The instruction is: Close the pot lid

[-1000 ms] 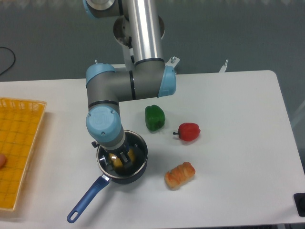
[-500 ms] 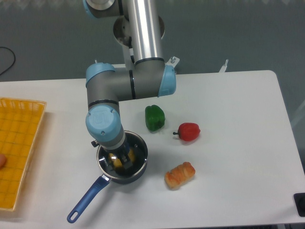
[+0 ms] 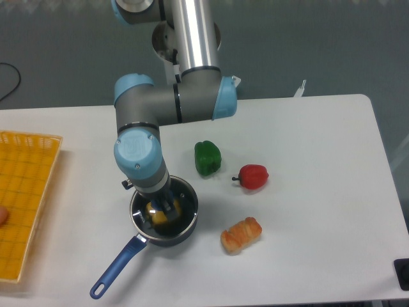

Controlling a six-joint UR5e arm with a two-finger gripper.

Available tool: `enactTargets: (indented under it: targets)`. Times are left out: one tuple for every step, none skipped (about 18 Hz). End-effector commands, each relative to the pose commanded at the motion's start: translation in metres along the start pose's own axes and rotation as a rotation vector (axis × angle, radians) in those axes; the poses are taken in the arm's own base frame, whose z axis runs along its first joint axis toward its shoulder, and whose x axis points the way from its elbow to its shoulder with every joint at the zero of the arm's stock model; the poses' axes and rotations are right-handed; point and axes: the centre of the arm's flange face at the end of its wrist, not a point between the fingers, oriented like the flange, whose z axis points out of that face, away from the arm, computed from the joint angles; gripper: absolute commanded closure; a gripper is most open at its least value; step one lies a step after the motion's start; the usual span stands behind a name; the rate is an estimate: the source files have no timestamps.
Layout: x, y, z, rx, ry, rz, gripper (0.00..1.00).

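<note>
The dark pot (image 3: 186,225) with a long blue handle (image 3: 115,270) stands at the table's front left of centre. A thin shiny rim (image 3: 190,194) rings its top, and the glass lid seems to lie on it. Something yellow (image 3: 160,217) shows inside through the glass. My gripper (image 3: 167,206) points straight down over the pot's middle, its dark fingers wide open and holding nothing that I can see. The lid's blue knob is hidden under the gripper.
A green pepper (image 3: 208,158) lies just behind the pot and a red pepper (image 3: 253,176) to its right. A croissant (image 3: 241,235) lies right of the pot. A yellow basket (image 3: 25,192) stands at the table's left edge.
The wrist has risen a little over the pot. The pot and the other things have not moved.
</note>
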Motion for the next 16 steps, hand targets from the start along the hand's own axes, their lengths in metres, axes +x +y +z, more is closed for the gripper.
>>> enactTargets:
  targets:
    - [-0.001, 0.009, -0.003, -0.005, -0.005, -0.002, 0.00]
    - [-0.003, 0.018, -0.007, -0.003, -0.008, 0.000, 0.00]
    - [-0.008, 0.035, -0.009, 0.003, -0.008, -0.002, 0.00]
    - [-0.014, 0.053, -0.013, 0.009, -0.010, 0.000, 0.00]
    - [-0.019, 0.066, -0.018, 0.013, -0.017, 0.010, 0.00]
    - [-0.024, 0.080, -0.020, 0.012, -0.020, 0.017, 0.00]
    - [-0.031, 0.097, -0.020, 0.015, -0.019, 0.010, 0.00]
    - [-0.036, 0.115, -0.025, 0.018, -0.026, -0.003, 0.00]
    - [-0.040, 0.130, -0.028, 0.019, -0.031, -0.009, 0.00]
    - [-0.045, 0.143, -0.027, 0.017, -0.027, -0.015, 0.00]
    - [-0.050, 0.162, -0.026, 0.018, -0.020, -0.028, 0.00]
    - [-0.055, 0.179, -0.026, 0.018, -0.020, -0.032, 0.00]
    - [-0.059, 0.192, -0.025, 0.017, -0.022, -0.014, 0.00]
    - [-0.064, 0.209, -0.022, 0.020, -0.022, 0.020, 0.00]
    - [-0.068, 0.225, -0.022, 0.022, -0.024, 0.057, 0.00]
    - [-0.073, 0.242, -0.022, 0.024, -0.026, 0.089, 0.00]
